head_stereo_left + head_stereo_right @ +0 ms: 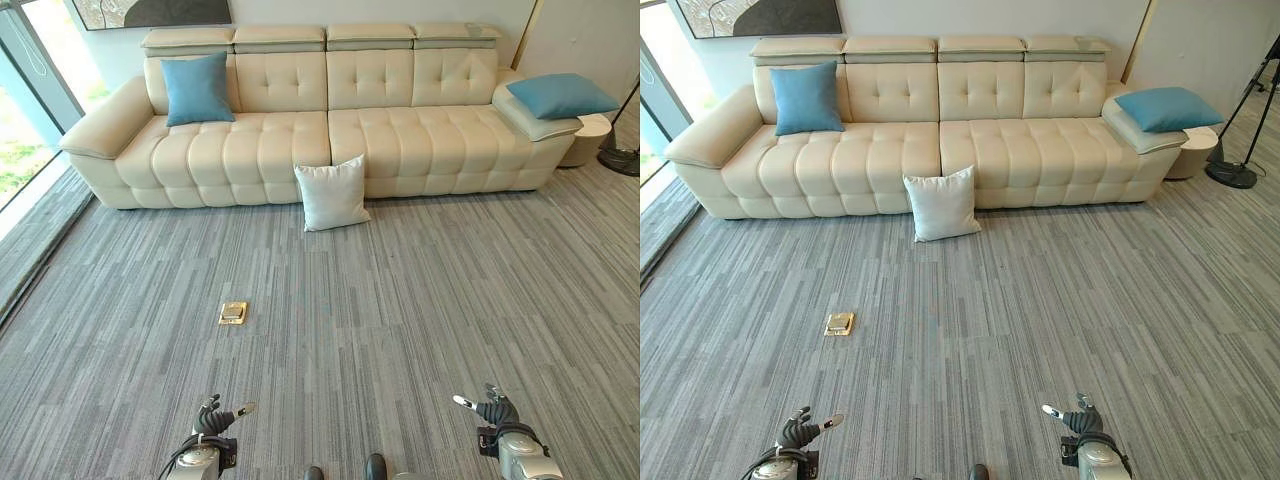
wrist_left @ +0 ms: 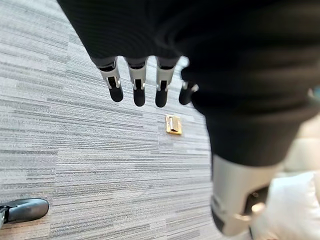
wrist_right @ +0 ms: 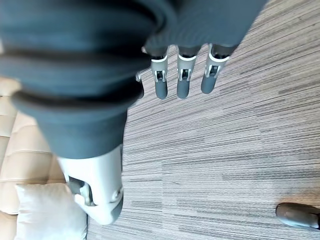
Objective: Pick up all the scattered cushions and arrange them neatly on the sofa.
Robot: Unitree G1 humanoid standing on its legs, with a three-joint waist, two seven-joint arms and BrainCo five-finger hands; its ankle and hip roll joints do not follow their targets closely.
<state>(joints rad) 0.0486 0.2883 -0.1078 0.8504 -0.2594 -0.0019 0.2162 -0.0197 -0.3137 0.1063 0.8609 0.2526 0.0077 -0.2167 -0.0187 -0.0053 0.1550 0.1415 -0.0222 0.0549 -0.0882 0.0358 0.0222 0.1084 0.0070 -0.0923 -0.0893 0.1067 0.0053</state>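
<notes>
White cushion [image 1: 332, 193] on carpet, leaning against sofa [image 1: 400, 140] front, unpicked; blue cushion [image 1: 196, 88] seated, other blue cushion [image 1: 560, 95] on armrest; left hand [image 1: 215, 418], right hand [image 1: 492, 410] fingers straight, empty

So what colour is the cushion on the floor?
White cushion, clearest in the left eye view.

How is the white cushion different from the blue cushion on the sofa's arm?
The white cushion stands on the carpet, leaning against the sofa's front; the blue cushion lies flat on the sofa's armrest. One is white, the other blue. Both are square and plump, and neither is touched by a hand.
</notes>
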